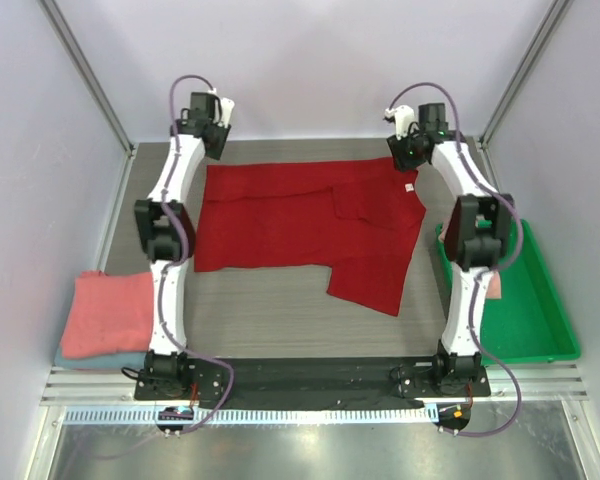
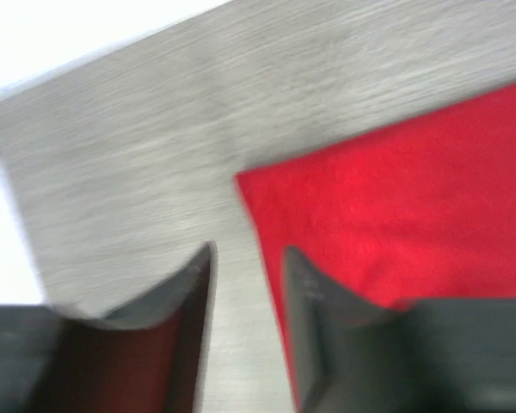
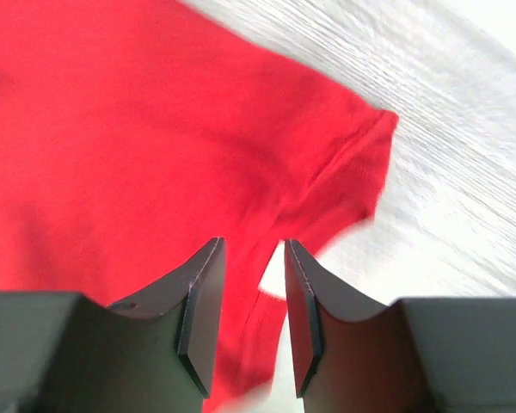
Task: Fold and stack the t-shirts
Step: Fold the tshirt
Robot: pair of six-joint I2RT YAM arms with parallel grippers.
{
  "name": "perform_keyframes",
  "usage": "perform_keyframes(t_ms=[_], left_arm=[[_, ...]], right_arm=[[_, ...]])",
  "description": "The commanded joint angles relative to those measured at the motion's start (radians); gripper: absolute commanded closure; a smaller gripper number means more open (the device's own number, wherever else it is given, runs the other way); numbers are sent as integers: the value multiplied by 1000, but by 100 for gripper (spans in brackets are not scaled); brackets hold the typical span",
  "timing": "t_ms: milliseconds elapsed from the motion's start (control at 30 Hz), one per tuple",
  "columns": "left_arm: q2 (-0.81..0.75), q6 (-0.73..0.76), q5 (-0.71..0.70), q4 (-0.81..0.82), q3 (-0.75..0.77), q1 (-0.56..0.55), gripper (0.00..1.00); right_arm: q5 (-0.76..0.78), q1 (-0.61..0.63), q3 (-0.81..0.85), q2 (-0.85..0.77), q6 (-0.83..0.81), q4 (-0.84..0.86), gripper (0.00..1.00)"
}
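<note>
A deep red t-shirt [image 1: 300, 225] lies partly folded across the middle of the table. My left gripper [image 1: 212, 135] is open and empty above its far left corner [image 2: 396, 198]. My right gripper [image 1: 412, 160] is open and empty above the far right sleeve [image 3: 344, 172]. A folded salmon-pink t-shirt [image 1: 108, 310] lies on a pale blue-grey one [image 1: 105, 360] at the near left.
A bright green tray [image 1: 525, 300] sits at the right edge behind my right arm, with a bit of pink cloth [image 1: 493, 287] at its left side. Grey walls and metal posts close in the back and sides.
</note>
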Motion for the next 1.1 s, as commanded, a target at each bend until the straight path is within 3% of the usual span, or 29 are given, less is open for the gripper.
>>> perform_keyframes(t_ms=[0, 33, 167, 200, 367, 467, 767, 1067], left_arm=[[-384, -38, 34, 147, -246, -6, 54], [-506, -32, 32, 192, -345, -13, 47], [-667, -18, 60, 261, -711, -22, 45], [-687, -30, 63, 255, -749, -22, 45], [-782, -64, 126, 237, -998, -22, 46], [-799, -53, 164, 232, -1075, -23, 47], [-784, -36, 98, 246, -1175, -23, 44], [-788, -7, 90, 238, -1245, -17, 37]], right_arm=[[-227, -4, -207, -382, -64, 72, 60], [-267, -2, -283, -431, -145, 75, 60], [-317, 25, -660, -658, -374, 57, 60], [-280, 41, -787, -727, -420, 28, 60], [-259, 114, -1116, -900, -719, -52, 62], [-275, 146, -1214, -993, -793, -92, 63], [-329, 234, -1363, -1155, -1060, -334, 60], [-279, 282, -1371, -1044, -1072, -276, 59]])
